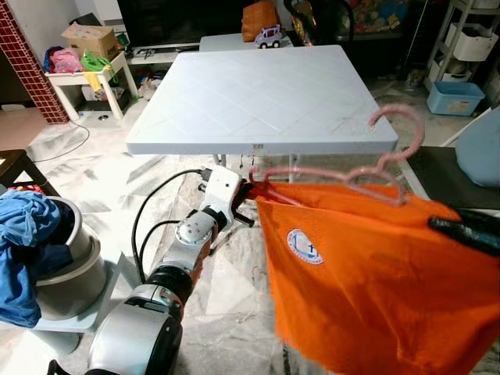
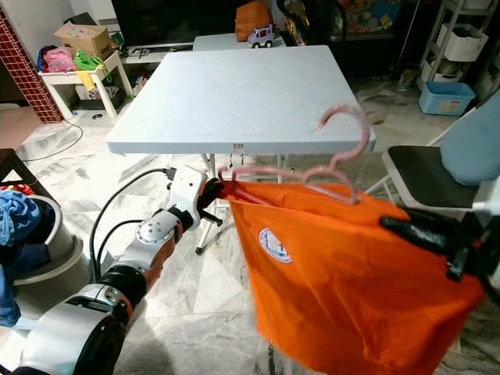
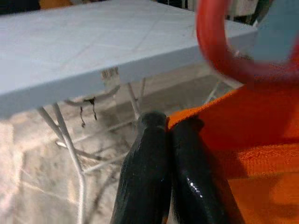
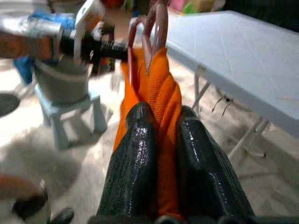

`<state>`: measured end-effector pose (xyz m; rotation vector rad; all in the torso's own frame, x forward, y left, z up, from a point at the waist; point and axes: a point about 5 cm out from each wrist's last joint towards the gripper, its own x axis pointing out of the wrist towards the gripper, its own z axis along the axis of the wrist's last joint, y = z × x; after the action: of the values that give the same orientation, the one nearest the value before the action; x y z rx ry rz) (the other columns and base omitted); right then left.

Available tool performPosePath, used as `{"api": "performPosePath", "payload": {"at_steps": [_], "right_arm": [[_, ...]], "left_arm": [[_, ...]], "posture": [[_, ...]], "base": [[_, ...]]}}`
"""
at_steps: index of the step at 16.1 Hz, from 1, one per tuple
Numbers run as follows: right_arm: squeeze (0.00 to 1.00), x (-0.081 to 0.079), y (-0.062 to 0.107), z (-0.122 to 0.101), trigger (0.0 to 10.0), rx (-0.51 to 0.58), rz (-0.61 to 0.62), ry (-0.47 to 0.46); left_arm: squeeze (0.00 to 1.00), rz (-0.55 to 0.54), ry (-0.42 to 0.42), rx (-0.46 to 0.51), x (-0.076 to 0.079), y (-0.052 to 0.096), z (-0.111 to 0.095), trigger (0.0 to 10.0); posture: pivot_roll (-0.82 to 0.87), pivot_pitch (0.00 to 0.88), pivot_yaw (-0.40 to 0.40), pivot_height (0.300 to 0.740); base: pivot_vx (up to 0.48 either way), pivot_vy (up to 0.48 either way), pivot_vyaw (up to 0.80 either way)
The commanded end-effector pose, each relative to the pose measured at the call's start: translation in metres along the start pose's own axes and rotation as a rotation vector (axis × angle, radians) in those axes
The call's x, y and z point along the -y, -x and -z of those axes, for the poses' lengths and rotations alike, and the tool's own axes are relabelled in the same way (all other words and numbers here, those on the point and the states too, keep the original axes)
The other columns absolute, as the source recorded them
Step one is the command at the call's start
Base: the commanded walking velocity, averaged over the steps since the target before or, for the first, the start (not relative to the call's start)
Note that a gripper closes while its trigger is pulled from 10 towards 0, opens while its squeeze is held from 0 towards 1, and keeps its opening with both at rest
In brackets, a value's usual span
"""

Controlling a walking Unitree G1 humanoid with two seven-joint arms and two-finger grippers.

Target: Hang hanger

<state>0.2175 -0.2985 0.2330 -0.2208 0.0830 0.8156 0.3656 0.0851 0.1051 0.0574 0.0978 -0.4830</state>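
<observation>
Orange shirt (image 1: 367, 273) hangs closest, stretched between both arms with the pink hanger (image 1: 344, 173) only partly in it: left gripper (image 1: 248, 190) pinches one shoulder, right gripper (image 2: 406, 226) clamps the other, hook up before the white table (image 1: 258, 94).

table (image 1: 258, 94): white, folding, diamond-patterned top, centre of scene
far edge: toy car (image 1: 268, 36), orange bag (image 1: 258, 19)
floor (image 1: 117, 180): marble tiles, black cable (image 1: 62, 148) at left
</observation>
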Motion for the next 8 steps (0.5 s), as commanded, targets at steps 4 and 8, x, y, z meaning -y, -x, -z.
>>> {"api": "performPosePath", "payload": {"at_steps": [4,8], "right_arm": [[0.0,0.006,-0.007,-0.011,10.0,0.179,0.192,-0.01],[0.0,-0.007,-0.063,0.003,10.0,0.245,0.344,-0.075]], "left_arm": [[0.0,-0.218,0.182,-0.152,-0.038,0.03,0.042,0.0],[0.0,-0.113,0.074,-0.125,-0.021,0.023,0.037,5.1]], "posture": [[-0.18,0.023,0.064,0.74],[-0.17,0.022,0.065,0.74]], "base": [[0.0,0.0,0.0],[0.0,0.0,0.0]]}}
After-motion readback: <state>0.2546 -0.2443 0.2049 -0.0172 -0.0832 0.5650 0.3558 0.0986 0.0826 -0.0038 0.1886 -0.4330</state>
